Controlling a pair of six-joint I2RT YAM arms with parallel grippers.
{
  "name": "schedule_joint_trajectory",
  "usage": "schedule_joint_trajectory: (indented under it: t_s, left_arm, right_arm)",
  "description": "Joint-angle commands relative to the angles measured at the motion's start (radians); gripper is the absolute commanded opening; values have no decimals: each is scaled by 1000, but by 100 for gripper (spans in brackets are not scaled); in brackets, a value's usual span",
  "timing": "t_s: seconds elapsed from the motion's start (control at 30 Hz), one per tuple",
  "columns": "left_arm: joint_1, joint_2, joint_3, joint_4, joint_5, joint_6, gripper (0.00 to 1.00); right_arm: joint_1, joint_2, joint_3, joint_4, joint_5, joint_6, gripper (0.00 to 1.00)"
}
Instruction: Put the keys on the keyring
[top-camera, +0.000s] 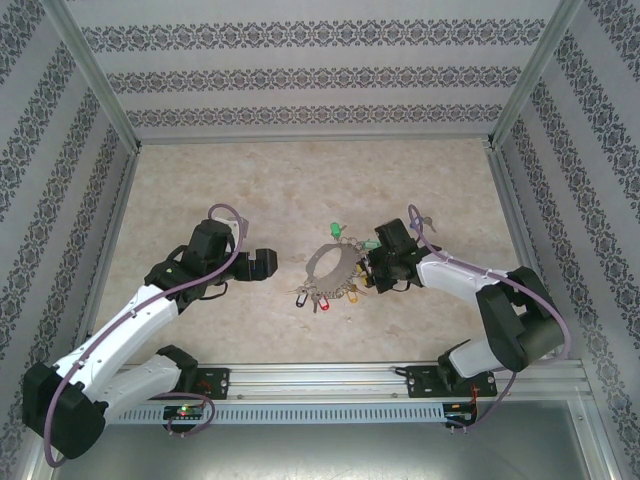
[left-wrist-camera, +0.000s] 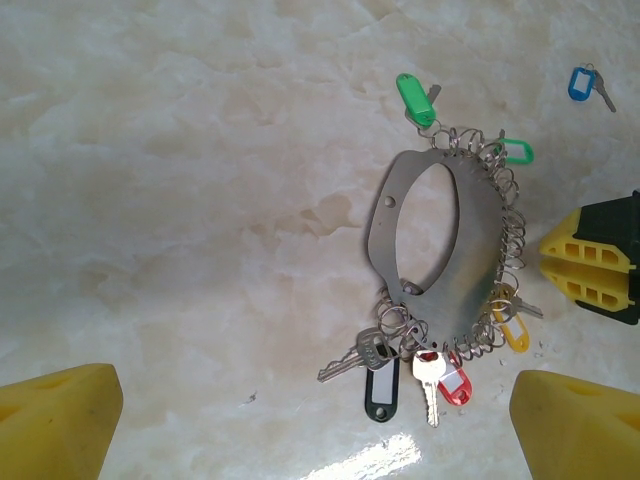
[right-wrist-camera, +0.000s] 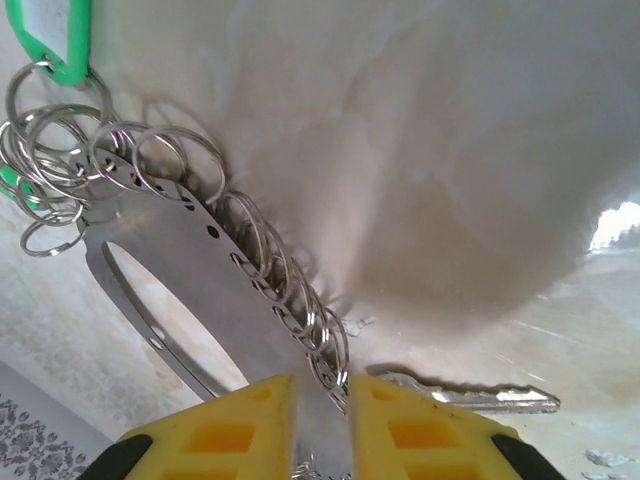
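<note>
Keyring (left-wrist-camera: 478, 250) lies mid-surface (top-camera: 250, 180), between the two arms. It is a flat grey oval with split rings (right-wrist-camera: 290, 290) crowded along its right rim. Keys (left-wrist-camera: 430, 375) with red, black and yellow caps hang off its lower end, and green-capped ones sit at the upper end. One blue key (left-wrist-camera: 581, 83) lies alone in the upper right of the left wrist view, well apart from the keyring; by my reading it is not yet on. A bare silvery key (right-wrist-camera: 480, 400) lies on the surface just beside the right gripper's finger. Cannot tell if it is hooked to a split ring.

Right gripper (right-wrist-camera: 320, 425): jaws narrow, the keyring's rim running into the slit between them. Cannot tell whether they pinch it or only straddle it. Left gripper (left-wrist-camera: 315, 430): jaws spread wide with nothing between them, hovering left of the keyring in the top view.

Step in hand, as I judge it: settling a hold at the rim so a split ring can take a key. To do it well, bite on plain plate rather than on the split rings, which would likely slide. Keep the plate low so the hanging keys don't swing and tangle.

Room: there is bare surface above and left of the keyring, plenty for the left arm. Patterned walls (top-camera: 60, 150) and the rail (top-camera: 330, 378) along the bottom of the top view stand well off. The tight spot is the right rim, where finger, split rings and bare key crowd together.
</note>
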Motion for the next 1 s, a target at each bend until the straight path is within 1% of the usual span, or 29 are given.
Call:
schedule_joint_trajectory:
  t_s: [0.0, 0.1, 0.4, 0.67, 0.97]
  left_arm:
    - [-8, -12, 5, 17, 14, -4, 100]
    - [-7, -20, 1, 13, 11, -1, 100]
    - [-7, -19, 3, 2, 26, 8, 100]
    - [-8, -35, -8, -14, 48, 7, 100]
    - [-8, -59, -23, -35, 50, 9, 100]
  right_arm:
    - [30, -56, -39, -33, 45, 65, 21]
    - [34, -70, -53, -30, 60, 65, 21]
    - [42, -12, -26, 23, 50, 29, 23]
    - [45, 27, -21, 48, 42, 33, 23]
    - [45, 28, -10, 67, 63, 30, 28]
